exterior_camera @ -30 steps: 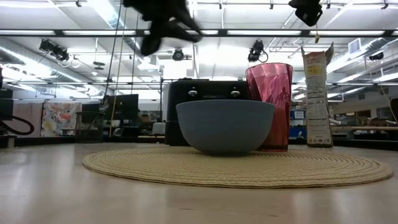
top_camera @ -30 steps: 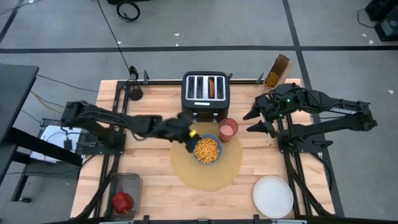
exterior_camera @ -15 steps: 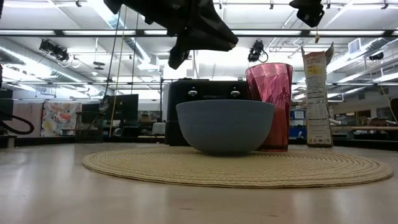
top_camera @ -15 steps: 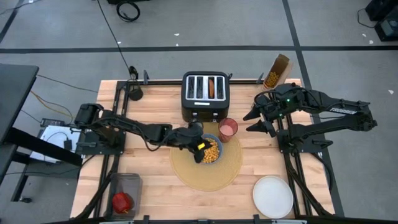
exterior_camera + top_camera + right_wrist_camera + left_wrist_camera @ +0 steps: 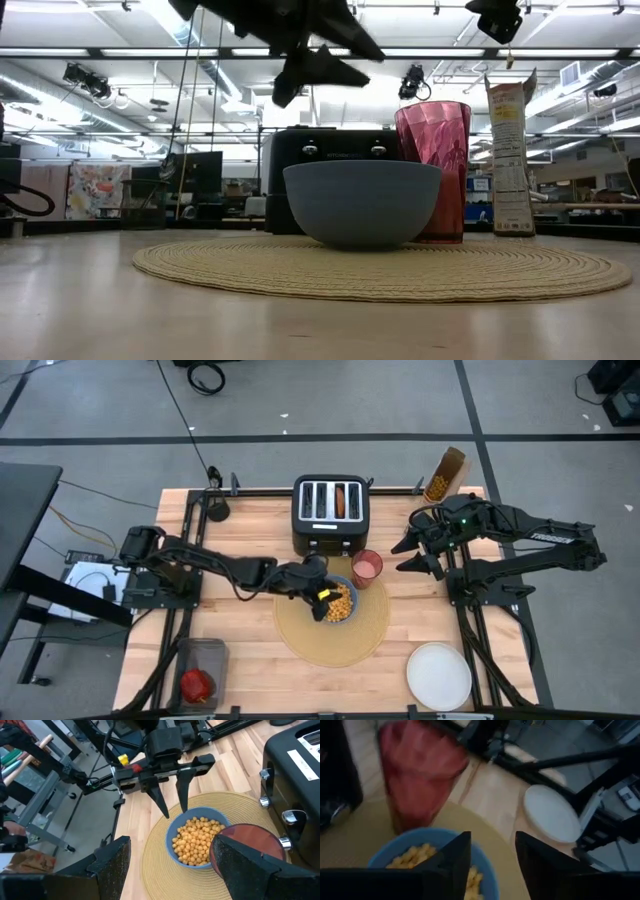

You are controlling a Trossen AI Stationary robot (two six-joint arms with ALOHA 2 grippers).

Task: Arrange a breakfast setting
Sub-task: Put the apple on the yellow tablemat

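L pincer [image 5: 172, 800] open over bowl [image 5: 196, 840]

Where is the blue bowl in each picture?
High view: the bowl sits in the middle, on the mat.
Low view: bowl in the middle, in front of the toaster.
Left wrist view: bowl at the bottom, behind the fingers.
Right wrist view: bowl in the middle, full of cereal.
Shared landmark: the pink cup right beside the bowl shows in all four.
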